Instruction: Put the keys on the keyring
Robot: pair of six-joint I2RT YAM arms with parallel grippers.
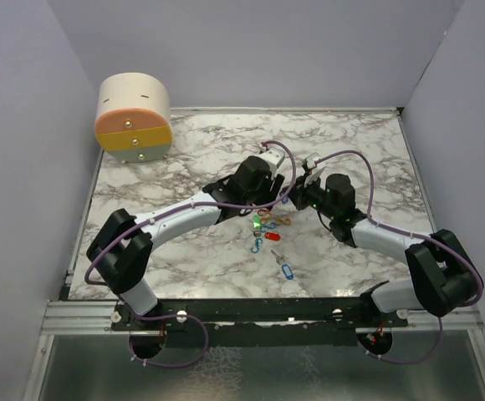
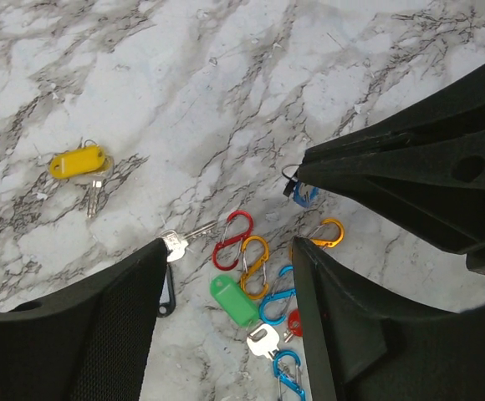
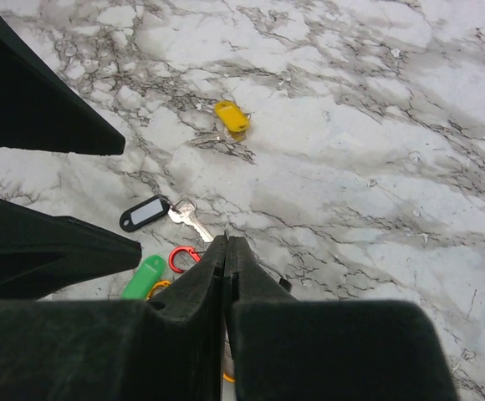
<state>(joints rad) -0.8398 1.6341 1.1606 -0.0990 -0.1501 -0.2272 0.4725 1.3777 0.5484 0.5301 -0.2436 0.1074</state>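
My left gripper [image 2: 228, 251] is open and hovers over a heap of small things: a green-tagged key [image 2: 234, 299], a red-headed key [image 2: 295, 322], and red, orange and blue S-shaped clips [image 2: 253, 266]. A black-tagged key [image 2: 166, 294] is half hidden by the left finger. A yellow-tagged key [image 2: 77, 163] lies apart. My right gripper [image 3: 227, 241] is shut, with a thin wire keyring [image 3: 285, 282] pinched at its tip. In the top view my grippers, left [image 1: 257, 210] and right [image 1: 288, 199], meet over the heap. A blue-tagged key [image 1: 287, 271] lies nearer the table's front.
A round cream, orange and yellow box [image 1: 134, 117] stands at the back left corner. Grey walls close in the marble table [image 1: 184, 159] on three sides. A blue clip [image 2: 307, 196] hangs under the right gripper's tip.
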